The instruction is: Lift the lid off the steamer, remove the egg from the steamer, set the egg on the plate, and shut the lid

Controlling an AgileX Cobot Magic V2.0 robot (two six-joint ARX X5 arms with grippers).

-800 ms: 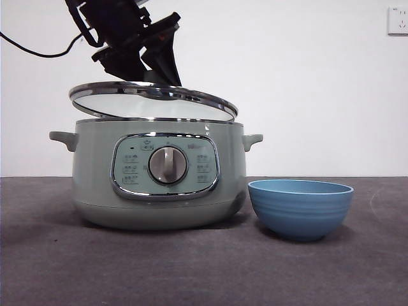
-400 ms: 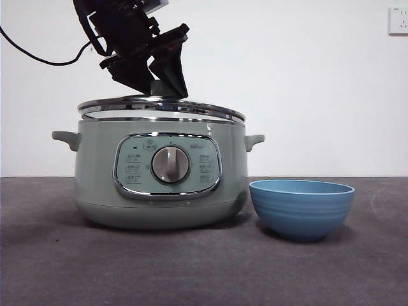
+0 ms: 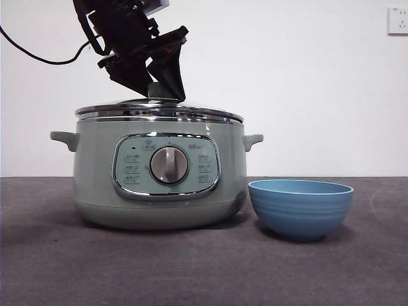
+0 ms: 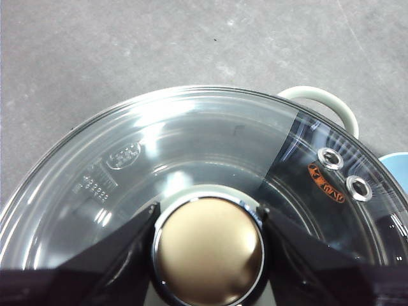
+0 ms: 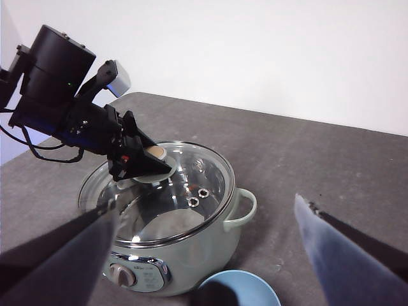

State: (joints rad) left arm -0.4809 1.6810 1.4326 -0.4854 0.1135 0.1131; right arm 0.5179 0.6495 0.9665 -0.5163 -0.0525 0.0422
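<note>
On the steamer (image 3: 159,175), the left gripper (image 4: 207,252) clamps the knob (image 4: 209,248) of the rigid, breakable glass lid (image 4: 191,150), its only safe hold; at 4 o'clock the plate (image 3: 300,207), while the right gripper (image 5: 204,255) waits, jaws spread wide.

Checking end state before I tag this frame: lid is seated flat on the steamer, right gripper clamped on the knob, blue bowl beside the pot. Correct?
One error: the left gripper holds the knob, not the right. The left wrist view shows its jaws on either side. The right gripper hangs open, off to the side. The lid does sit flat on the steamer, blue bowl beside it.
</note>
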